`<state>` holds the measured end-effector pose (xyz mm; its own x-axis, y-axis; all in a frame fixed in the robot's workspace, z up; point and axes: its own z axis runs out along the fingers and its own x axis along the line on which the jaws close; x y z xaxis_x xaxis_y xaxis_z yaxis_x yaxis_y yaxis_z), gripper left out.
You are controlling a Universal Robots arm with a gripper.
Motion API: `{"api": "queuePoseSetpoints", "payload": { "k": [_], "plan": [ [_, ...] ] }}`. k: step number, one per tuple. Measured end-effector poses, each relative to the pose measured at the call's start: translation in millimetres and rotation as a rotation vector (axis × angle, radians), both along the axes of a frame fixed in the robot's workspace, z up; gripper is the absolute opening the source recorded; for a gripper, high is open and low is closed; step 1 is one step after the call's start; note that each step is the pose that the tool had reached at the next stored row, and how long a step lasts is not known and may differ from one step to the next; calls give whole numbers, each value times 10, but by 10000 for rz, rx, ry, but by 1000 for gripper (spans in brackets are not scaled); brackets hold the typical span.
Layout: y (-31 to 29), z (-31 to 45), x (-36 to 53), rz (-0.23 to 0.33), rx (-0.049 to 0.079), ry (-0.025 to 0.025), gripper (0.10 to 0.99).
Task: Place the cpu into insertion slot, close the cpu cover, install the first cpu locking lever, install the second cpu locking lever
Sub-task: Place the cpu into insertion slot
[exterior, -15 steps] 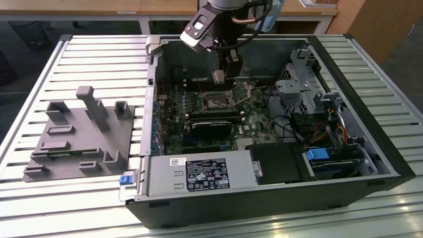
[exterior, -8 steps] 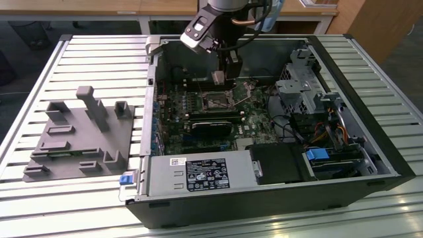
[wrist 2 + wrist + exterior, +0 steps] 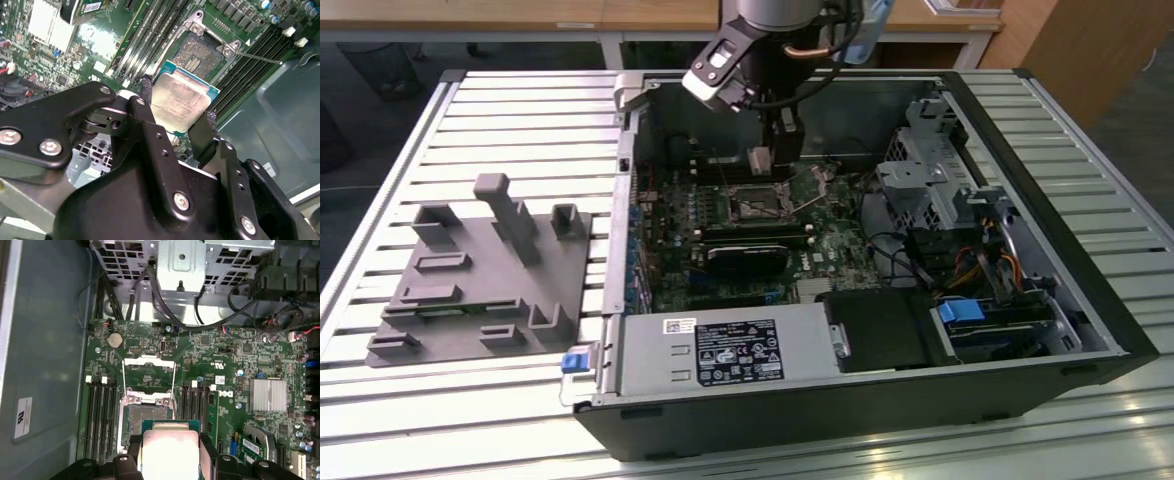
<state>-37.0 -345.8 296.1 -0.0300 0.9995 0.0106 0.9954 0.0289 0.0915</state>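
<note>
My gripper (image 3: 178, 100) is shut on the cpu (image 3: 181, 102), a flat square chip with a silvery top and a green edge, one black finger (image 3: 146, 92) on each side. In the first wrist view the cpu (image 3: 170, 450) hangs just off the insertion slot (image 3: 145, 419), whose dark contact field lies bare. The cpu cover (image 3: 149, 371), a thin metal frame, is swung open beyond the slot, with a thin wire lever (image 3: 123, 377) raised beside it. In the exterior view the gripper (image 3: 770, 160) hovers inside the case, a little above the insertion slot (image 3: 754, 205).
Long black memory slots (image 3: 100, 415) flank the socket on both sides. A black heatsink block (image 3: 747, 258) and the grey power supply (image 3: 720, 352) lie nearer the case front. A drive cage with cables (image 3: 941, 190) is on the exterior view's right, a grey fixture (image 3: 480, 270) outside on its left.
</note>
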Motion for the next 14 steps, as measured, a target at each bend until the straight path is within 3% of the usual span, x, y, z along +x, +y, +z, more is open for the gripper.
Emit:
{"api": "queuePoseSetpoints", "payload": {
  "k": [14],
  "plan": [
    [6,-182,0,65,-17,-2,537]
  ]
}}
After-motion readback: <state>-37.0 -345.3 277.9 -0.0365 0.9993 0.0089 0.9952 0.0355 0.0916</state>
